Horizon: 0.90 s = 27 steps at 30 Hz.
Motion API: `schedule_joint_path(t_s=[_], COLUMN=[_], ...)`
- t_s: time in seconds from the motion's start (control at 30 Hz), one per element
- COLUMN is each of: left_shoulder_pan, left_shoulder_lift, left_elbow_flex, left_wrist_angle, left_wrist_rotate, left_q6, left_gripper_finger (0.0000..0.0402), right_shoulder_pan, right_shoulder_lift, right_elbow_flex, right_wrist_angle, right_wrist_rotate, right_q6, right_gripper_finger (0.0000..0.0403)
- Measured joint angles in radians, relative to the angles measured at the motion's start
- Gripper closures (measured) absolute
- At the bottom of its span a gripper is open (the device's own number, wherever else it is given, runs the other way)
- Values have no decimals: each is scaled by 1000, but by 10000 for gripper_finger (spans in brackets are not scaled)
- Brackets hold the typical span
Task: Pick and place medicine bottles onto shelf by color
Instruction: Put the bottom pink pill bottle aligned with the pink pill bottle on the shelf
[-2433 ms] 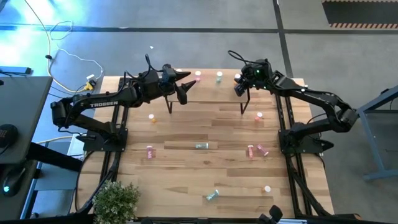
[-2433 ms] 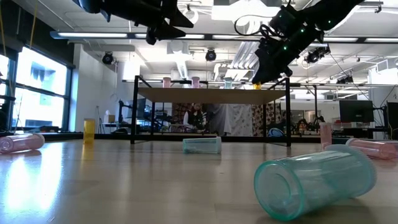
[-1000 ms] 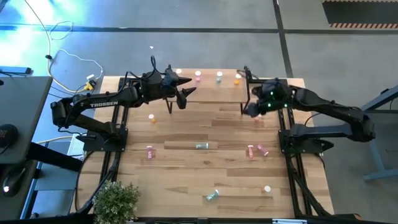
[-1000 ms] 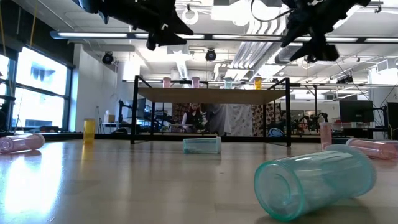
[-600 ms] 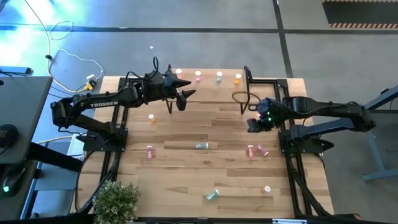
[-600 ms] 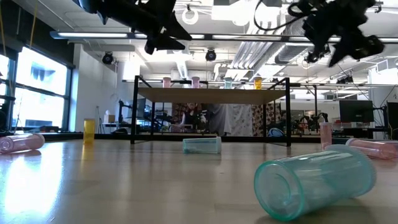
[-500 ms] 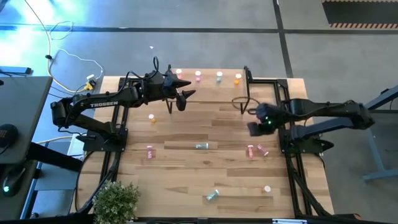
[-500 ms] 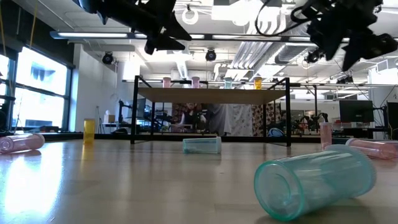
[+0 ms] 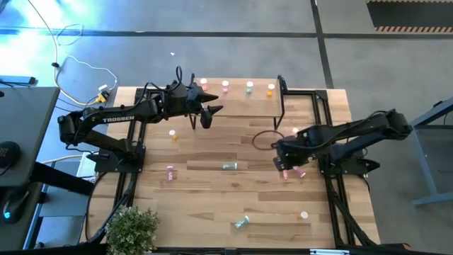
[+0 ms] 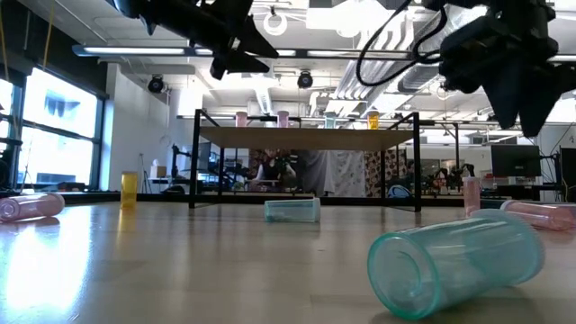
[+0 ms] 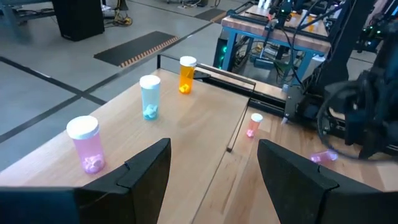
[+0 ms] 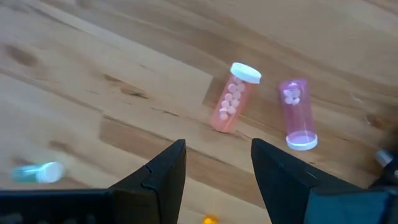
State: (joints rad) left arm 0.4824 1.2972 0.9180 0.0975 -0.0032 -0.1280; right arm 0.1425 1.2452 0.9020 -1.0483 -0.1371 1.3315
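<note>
From above, the right gripper point(image 9: 281, 160) hangs over two pink bottles point(image 9: 286, 172) lying on the table point(image 9: 212, 198); the left gripper point(image 9: 209, 112) sits by the shelf point(image 9: 241, 106). Low view: shelf bottles stand upright in a row. Left wrist: fingers wide, empty, shelf bottles ahead. Right wrist: jaws partly apart, empty, salmon bottle point(image 12: 231, 98) and pink bottle point(image 12: 293, 112) just beyond the tips.

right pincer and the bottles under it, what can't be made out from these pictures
- Right pincer: open and empty in its wrist view; the high view hides its fingers under the arm.
- Two pink bottles lie on the table; how high the pincer is above them cannot be judged.
- Teal bottle: blurred at the wrist view's edge.
- Orange spot: cut off by the frame.
- Shelf: the low view sees it edge-on, so bottle spacing is unclear.
</note>
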Motion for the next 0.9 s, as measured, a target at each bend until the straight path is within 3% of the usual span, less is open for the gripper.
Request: schedule_joint_path(t_s=[0.53,0.77,0.9], left_shoulder_pan=[-1,-1,-1], left_shoulder_lift=[0,0,0], left_elbow_flex=[0,0,0], left_wrist_angle=[0,0,0], left_wrist_rotate=[1,1,3], left_q6=[0,0,1], left_gripper_finger=[170,170,170], right_shoulder_pan=[103,103,108], right_shoulder_lift=[198,221,214], right_elbow_flex=[0,-2,-80], right_wrist_angle=[67,67,165], right_wrist_rotate=[32,62,48], right_q6=[57,59,98], right_gripper_finger=[231,231,231])
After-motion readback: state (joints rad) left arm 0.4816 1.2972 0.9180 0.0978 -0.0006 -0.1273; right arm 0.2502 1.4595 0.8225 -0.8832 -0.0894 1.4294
